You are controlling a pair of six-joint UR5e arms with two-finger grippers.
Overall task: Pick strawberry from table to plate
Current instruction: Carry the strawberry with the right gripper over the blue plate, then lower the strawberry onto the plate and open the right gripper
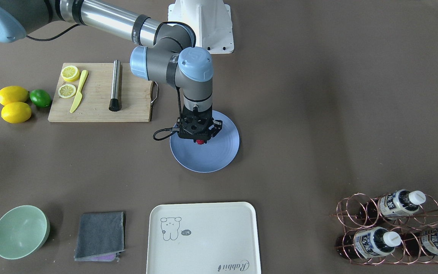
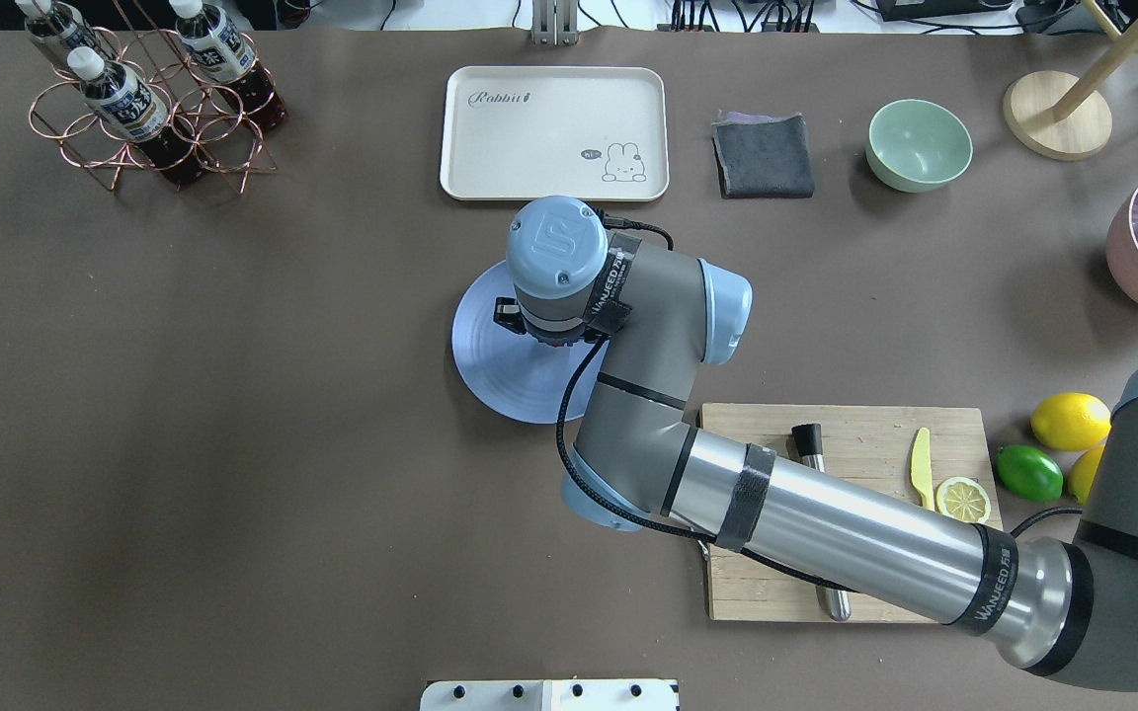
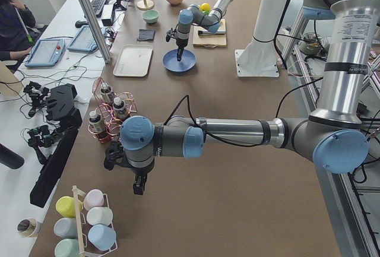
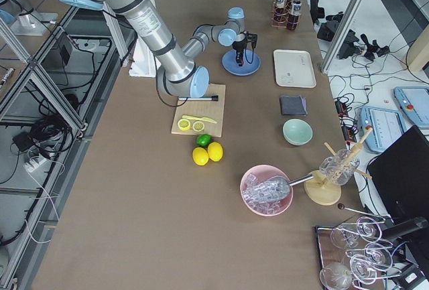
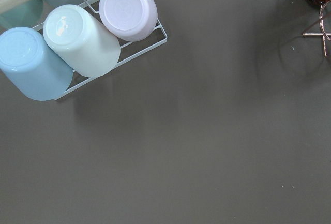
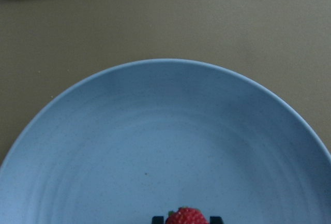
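1. The grey-brown surface fills the front-facing view.
2. The right arm enters from 10 o'clock and bends straight down over the middle of the surface.
3. A cream tray lies at 6 o'clock from the plate, and a wooden cutting board at 10 o'clock.
4. The blue-lavender plate lies flat near the centre of the surface.
5. The right hand points down over the plate's middle, its fingers closed on the strawberry.
6. The left hand hangs over bare surface in the left side view, with a rack of pastel cups at 7 o'clock; I cannot tell whether it is open or closed.
7. The strawberry, small and dark red, sits between the right hand's fingertips, over the plate's centre; I cannot tell whether it touches the plate.
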